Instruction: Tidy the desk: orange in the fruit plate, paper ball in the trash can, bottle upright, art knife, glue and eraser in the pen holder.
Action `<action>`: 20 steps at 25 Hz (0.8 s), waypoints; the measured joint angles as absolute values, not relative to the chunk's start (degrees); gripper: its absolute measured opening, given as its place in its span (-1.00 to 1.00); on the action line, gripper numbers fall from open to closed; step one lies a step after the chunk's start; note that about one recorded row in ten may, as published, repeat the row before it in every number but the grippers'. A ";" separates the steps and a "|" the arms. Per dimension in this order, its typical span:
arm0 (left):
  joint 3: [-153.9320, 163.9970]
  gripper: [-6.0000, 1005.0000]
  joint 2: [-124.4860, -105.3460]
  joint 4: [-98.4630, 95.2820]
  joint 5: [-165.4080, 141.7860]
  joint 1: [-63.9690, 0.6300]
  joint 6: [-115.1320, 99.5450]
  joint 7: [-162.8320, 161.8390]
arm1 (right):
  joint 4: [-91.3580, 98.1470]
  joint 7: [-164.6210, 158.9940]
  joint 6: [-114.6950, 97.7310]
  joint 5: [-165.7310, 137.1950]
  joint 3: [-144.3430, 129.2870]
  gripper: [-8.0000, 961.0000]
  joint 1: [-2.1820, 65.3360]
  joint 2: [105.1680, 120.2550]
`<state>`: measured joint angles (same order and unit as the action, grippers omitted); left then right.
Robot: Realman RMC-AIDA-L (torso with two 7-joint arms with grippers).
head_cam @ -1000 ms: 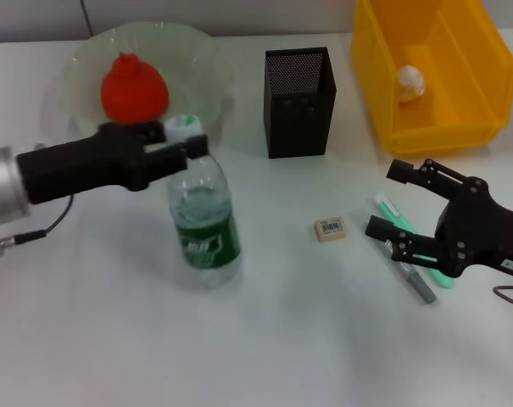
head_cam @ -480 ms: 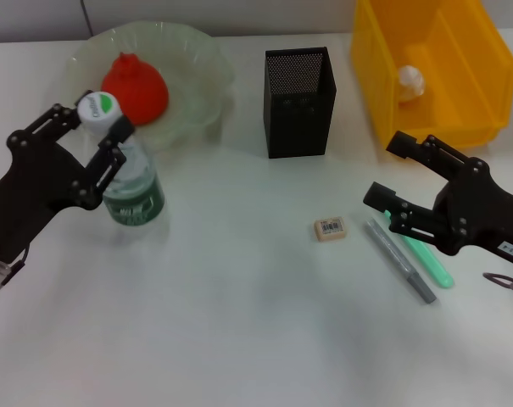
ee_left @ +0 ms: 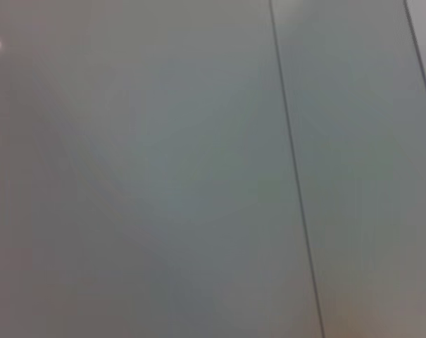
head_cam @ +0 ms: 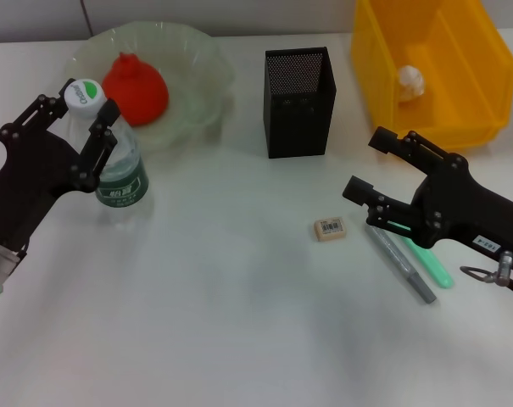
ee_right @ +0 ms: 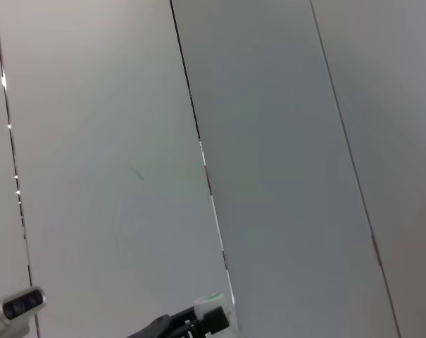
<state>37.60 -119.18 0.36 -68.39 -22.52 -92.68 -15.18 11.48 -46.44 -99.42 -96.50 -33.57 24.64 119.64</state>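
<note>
My left gripper [head_cam: 86, 114] is shut on the neck of the bottle [head_cam: 120, 174], which stands upright at the left, just in front of the fruit plate [head_cam: 197, 51]. The orange [head_cam: 135, 87] lies in the plate. The paper ball [head_cam: 410, 82] lies in the yellow trash can [head_cam: 460, 127]. The eraser [head_cam: 330, 229] lies on the table in front of the pen holder [head_cam: 298, 102]. My right gripper [head_cam: 365, 163] is open and empty, just right of the eraser. The grey art knife [head_cam: 402, 264] and the green glue stick [head_cam: 432, 267] lie partly under it.
The white table reaches to the near edge. Both wrist views show mostly a grey wall. The bottle's white cap [ee_right: 213, 307] shows far off in the right wrist view.
My left gripper has carried the bottle left and set it upright by the fruit plate. My right gripper has shifted left and back toward the eraser, uncovering more of the knife and glue.
</note>
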 joint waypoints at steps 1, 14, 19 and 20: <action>37.40 0.04 -119.18 0.41 -68.37 -22.69 -92.23 -15.16 | 11.34 -46.39 -99.30 -96.50 -33.57 0.76 24.76 119.64; 35.30 0.08 -119.15 0.48 -68.34 -22.93 -91.80 -12.40 | 11.08 -45.72 -98.89 -95.87 -31.70 0.76 24.58 119.53; 35.25 0.20 -118.64 -0.79 -68.39 -20.79 -100.07 -13.75 | 11.36 -45.70 -98.93 -95.84 -31.63 0.76 24.59 119.47; 35.25 0.25 -118.51 -2.13 -68.39 -19.72 -102.87 -15.27 | 11.44 -45.70 -98.93 -95.82 -31.62 0.76 24.56 119.43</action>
<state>35.25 -118.51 -2.13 -68.39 -19.72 -102.87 -15.27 11.44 -45.70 -98.93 -95.82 -31.62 24.56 119.43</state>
